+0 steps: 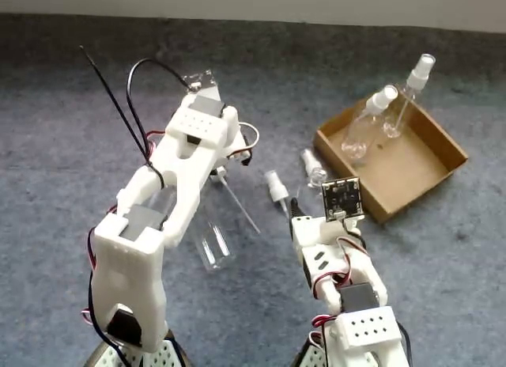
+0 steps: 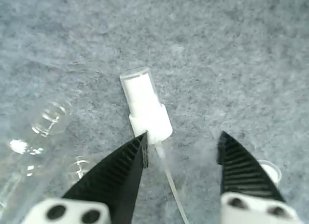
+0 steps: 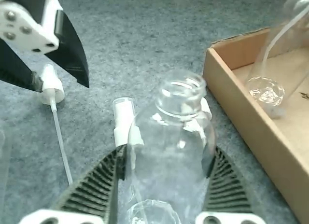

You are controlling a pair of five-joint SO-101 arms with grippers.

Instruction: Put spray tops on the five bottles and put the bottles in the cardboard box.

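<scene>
My left tool gapes wide, its ribbed black jaws straddling a white plastic spray top that lies with its thin dip tube on the fuzzy grey worktop. My right tool clamps a clear, round-shouldered, uncapped bottle near the shallow cardboard box.

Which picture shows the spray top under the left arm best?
Left wrist view: the spray top lies close, just ahead of the left end effector. Right wrist view: farther off, partly covered. High view: the left arm hides all but its tube.
</scene>
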